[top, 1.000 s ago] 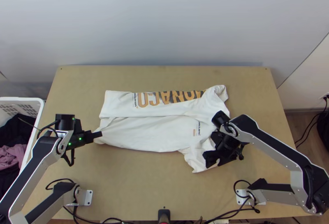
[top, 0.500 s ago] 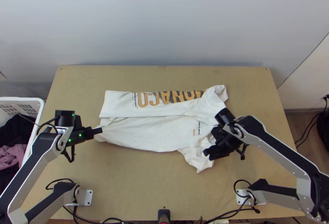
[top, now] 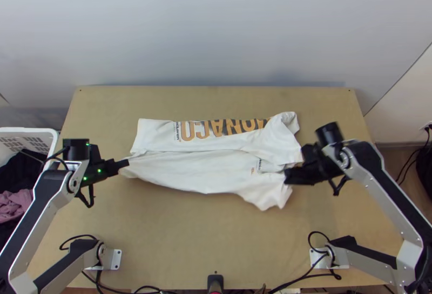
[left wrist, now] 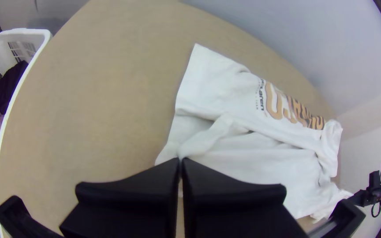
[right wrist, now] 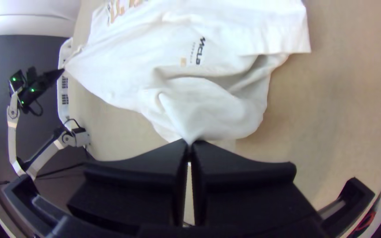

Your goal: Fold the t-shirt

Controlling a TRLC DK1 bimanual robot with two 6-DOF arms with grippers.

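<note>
While my left hand point(top: 127, 162) and right hand point(top: 287, 176) both pinch the white t-shirt point(top: 189, 171), stretched along the bench point(top: 178, 234), I'm wary: uneven pulling could free a corner or skew the far fold!

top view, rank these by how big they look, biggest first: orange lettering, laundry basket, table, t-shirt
1. Table
2. T-shirt
3. Laundry basket, counting its visible part; the view's edge cuts it off
4. Orange lettering
</note>
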